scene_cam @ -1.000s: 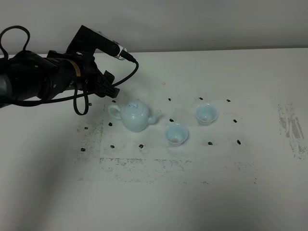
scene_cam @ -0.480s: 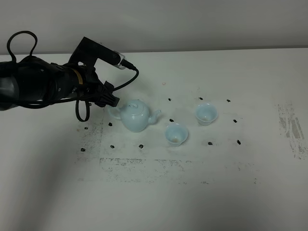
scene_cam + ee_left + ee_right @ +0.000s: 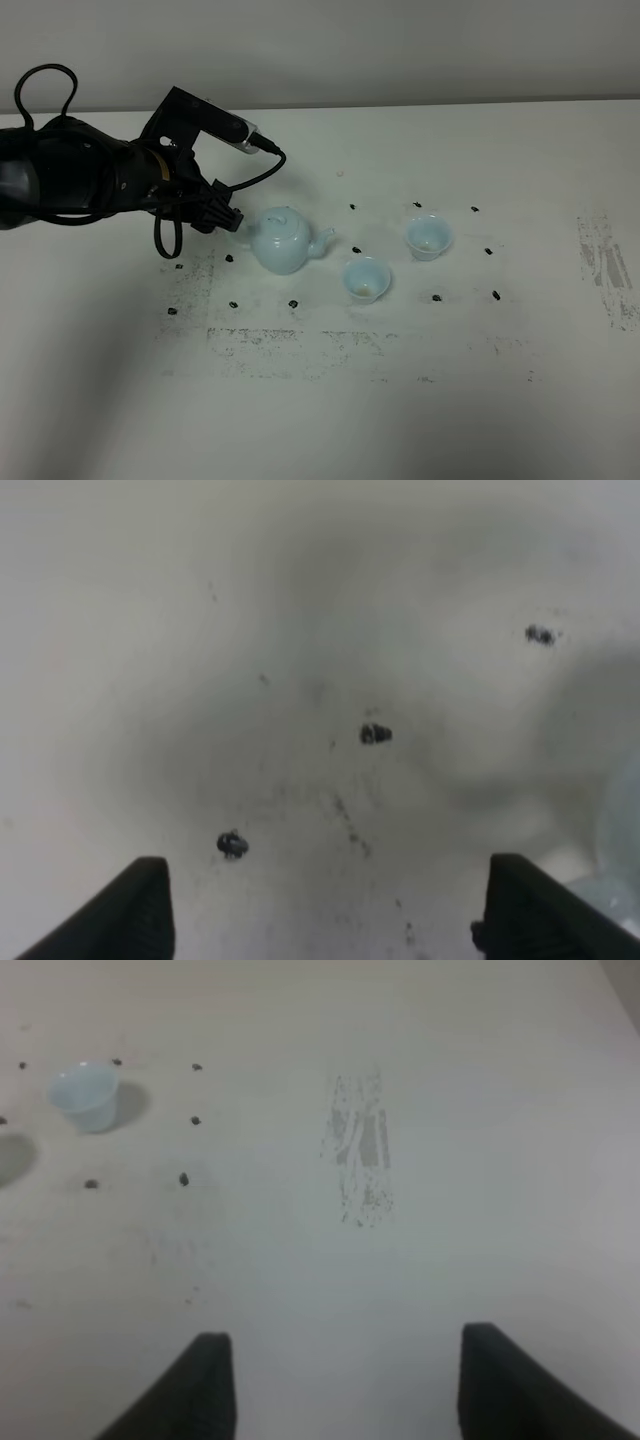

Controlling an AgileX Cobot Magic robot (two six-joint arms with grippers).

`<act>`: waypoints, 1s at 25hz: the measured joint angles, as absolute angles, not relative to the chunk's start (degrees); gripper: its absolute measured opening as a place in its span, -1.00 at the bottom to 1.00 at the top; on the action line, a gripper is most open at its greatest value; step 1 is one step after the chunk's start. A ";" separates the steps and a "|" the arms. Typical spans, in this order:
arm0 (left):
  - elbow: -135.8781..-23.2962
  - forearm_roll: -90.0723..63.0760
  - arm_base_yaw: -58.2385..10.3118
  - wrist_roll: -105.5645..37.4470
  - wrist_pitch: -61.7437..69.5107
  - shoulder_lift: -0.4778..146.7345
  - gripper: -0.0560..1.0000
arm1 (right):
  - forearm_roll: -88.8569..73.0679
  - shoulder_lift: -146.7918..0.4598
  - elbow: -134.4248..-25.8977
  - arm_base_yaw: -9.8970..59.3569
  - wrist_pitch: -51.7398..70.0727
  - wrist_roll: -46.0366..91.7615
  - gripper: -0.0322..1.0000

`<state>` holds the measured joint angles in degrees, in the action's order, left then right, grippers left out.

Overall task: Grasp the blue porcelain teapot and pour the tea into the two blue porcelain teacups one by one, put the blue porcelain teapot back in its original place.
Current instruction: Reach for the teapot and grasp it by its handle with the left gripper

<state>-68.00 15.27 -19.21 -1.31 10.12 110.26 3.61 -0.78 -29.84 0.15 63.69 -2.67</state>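
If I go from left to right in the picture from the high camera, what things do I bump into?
Robot claw → teapot → cup nearer the front → cup farther back → scratchy grey patch.

We see the left arm [image 3: 80, 185] at the upper left of the high frame as a bulky, rounded black body. A thin yellow band [image 3: 157, 168] rings it near the wrist end. A black cable [image 3: 40, 85] arches in a loop over it. A second cable [image 3: 265, 168] curves away from a silver-tipped plug [image 3: 252, 138] on a flat, angular black bracket [image 3: 200, 110]. In the wrist frames we see only dark matte wedges at the lower corners: the left fingers [image 3: 135, 915] and the right fingers [image 3: 195, 1390], both blurred.
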 joint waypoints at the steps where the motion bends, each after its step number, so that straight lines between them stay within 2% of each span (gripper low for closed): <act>1: -68.00 15.27 -19.26 -1.31 10.55 110.26 0.27 | 3.61 -0.78 -29.84 0.15 63.69 -2.67 -0.02; 10: -68.00 14.40 -19.26 -1.31 11.39 110.26 0.27 | 3.61 -0.78 -29.79 0.15 63.69 -2.67 -0.02; 18: -68.00 14.12 -19.26 -1.31 3.81 110.20 0.27 | 3.61 -0.78 -29.79 0.15 63.69 -2.67 -0.02; 25: -68.00 14.12 -19.26 -1.31 3.64 111.17 0.27 | 3.61 -0.78 -29.79 0.15 63.69 -2.67 -0.02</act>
<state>-68.00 14.12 -19.26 -1.31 3.64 111.17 3.61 -0.78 -29.79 0.15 63.69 -2.67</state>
